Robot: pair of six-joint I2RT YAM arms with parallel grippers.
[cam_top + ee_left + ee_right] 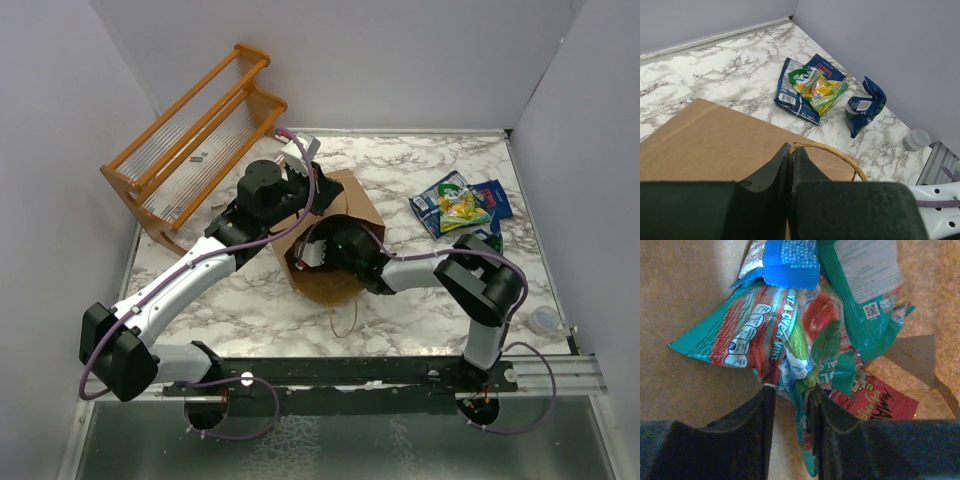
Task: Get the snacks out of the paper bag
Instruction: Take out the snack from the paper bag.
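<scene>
Marble table: paper bag centre, snack packets right, wooden rack back-left

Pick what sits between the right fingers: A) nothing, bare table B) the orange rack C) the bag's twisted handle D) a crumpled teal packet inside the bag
D: in the right wrist view the right fingers flank a crumpled teal packet, with the brown inside of the paper bag all around it.
</scene>
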